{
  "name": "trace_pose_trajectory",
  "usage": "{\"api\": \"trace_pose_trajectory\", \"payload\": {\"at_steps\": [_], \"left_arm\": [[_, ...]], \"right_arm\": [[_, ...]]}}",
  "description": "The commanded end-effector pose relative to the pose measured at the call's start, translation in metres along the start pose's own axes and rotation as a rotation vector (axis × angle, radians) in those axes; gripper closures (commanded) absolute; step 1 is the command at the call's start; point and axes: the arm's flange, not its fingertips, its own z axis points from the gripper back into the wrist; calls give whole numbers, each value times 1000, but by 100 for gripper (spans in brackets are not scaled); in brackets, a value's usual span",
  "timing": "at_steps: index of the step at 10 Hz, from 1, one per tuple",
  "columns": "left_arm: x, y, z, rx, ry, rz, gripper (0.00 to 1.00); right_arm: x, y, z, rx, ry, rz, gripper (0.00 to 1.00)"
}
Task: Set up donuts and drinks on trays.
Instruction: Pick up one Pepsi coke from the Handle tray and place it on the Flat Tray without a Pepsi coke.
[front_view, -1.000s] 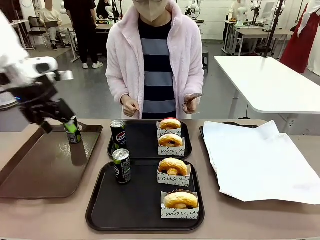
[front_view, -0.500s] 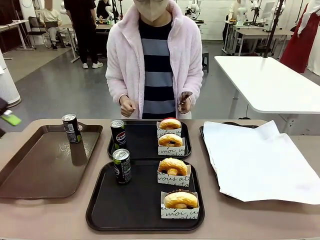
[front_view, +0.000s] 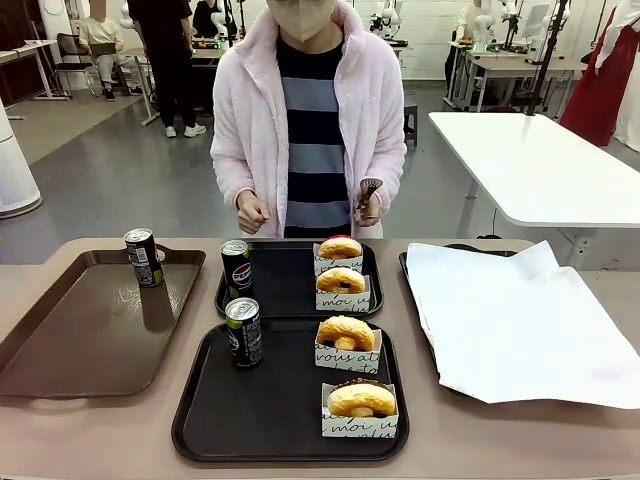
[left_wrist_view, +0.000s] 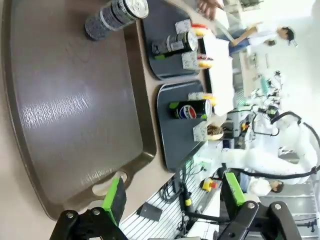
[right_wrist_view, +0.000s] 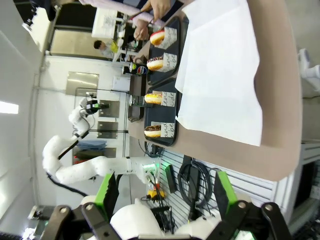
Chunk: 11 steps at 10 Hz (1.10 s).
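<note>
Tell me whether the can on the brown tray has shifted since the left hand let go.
No. The can stands at the brown tray's far right corner.

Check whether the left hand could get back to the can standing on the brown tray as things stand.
Probably yes. The left hand is open and empty, off the brown tray's near edge. The can stands upright at the far corner, nothing beside or above it.

near tray (front_view: 200, 420) before far tray (front_view: 290, 290) — each holding can, two donuts.
</note>
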Motion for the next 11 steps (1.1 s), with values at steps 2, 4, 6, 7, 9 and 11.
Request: {"api": "trace_pose_trajectory", "payload": {"at_steps": [2, 4, 6, 7, 9, 11], "left_arm": [[5, 36, 25, -130, -80, 9, 0], [0, 45, 34, -116, -80, 45, 0], [-5, 46, 30, -117, -88, 55, 0], [-5, 46, 30, -117, -88, 55, 0], [-5, 46, 30, -117, -88, 55, 0], [-5, 46, 30, -117, -88, 55, 0]], "right_arm": [[0, 0, 1, 14, -4, 5, 0], [0, 0, 1, 14, -4, 5, 0], [0, 0, 1, 14, -4, 5, 0], [0, 0, 1, 14, -4, 5, 0], [0, 0, 1, 14, -4, 5, 0], [0, 0, 1, 14, -4, 5, 0]]}}
